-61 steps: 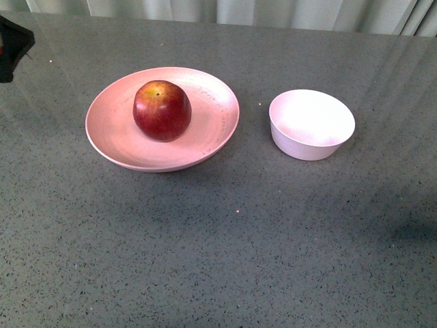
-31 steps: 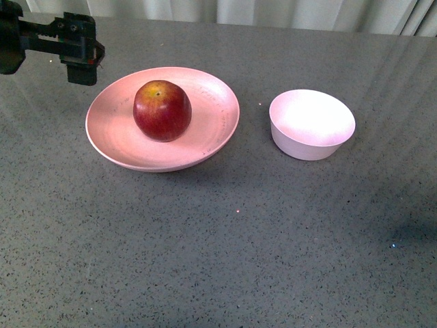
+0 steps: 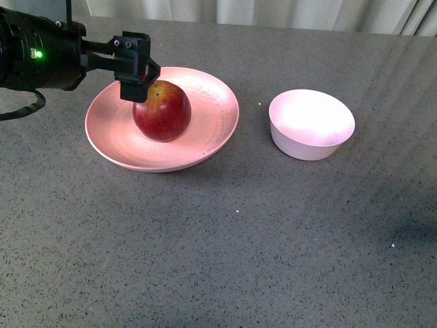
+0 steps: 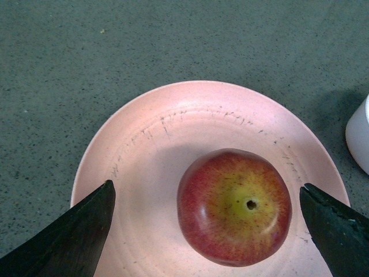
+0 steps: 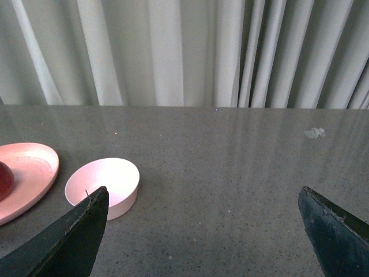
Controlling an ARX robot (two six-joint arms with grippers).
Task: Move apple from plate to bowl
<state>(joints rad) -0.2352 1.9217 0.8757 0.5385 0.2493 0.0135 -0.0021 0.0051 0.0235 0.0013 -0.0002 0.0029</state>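
Observation:
The dark-red apple (image 3: 162,111) sits in the wide pink plate (image 3: 212,130) at the left of the table. The small whitish-pink bowl (image 3: 312,124) stands empty to the plate's right. My left gripper (image 3: 138,83) is open and hovers just above the apple's far left side. In the left wrist view the apple (image 4: 233,206) lies between the two spread fingers of the left gripper (image 4: 207,231), on the plate (image 4: 150,144). My right gripper (image 5: 202,236) is open and empty, away from the bowl (image 5: 104,186); it does not show in the front view.
The table is dark grey speckled stone (image 3: 239,239). A pale curtain (image 5: 173,52) hangs behind its far edge. A small white scrap (image 5: 315,133) lies on the table in the right wrist view.
My left arm has moved in from the far left to over the plate and now hangs above the apple. Apple, plate and bowl have not moved.

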